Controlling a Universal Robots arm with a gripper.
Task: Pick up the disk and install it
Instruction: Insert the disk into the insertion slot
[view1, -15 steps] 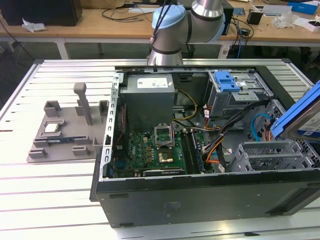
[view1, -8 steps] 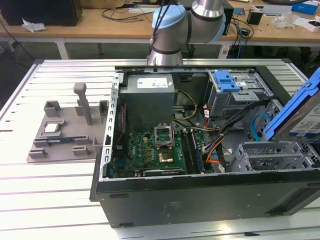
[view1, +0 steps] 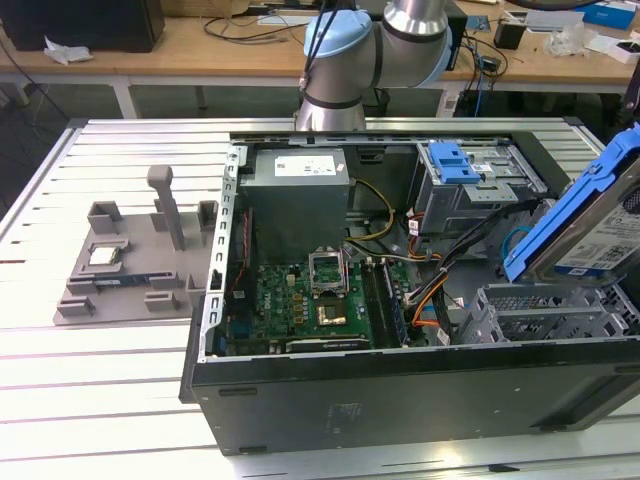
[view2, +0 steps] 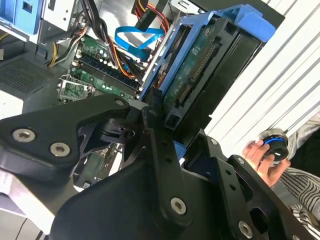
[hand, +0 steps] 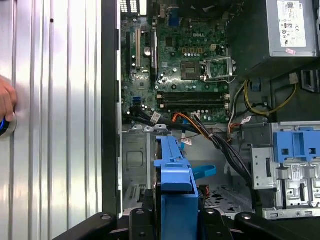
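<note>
The disk (view1: 588, 222) is a silver drive with a white-and-blue label and blue side rails. It hangs tilted above the open computer case (view1: 400, 385) at the exterior view's right. In the second wrist view my gripper (view2: 170, 120) is shut on the disk (view2: 200, 65), its black fingers clamping the blue rails. In the first wrist view the disk (hand: 175, 170) appears edge-on between the fingers, over a grey metal bay (hand: 135, 165) inside the case.
Inside the case are a motherboard (view1: 310, 300), a power supply (view1: 295, 200), loose cables (view1: 440, 290) and a drive cage topped by a blue caddy (view1: 455, 160). A grey fixture holding a square chip (view1: 105, 255) lies on the table. A person's hand (view2: 267, 152) holds a round knob.
</note>
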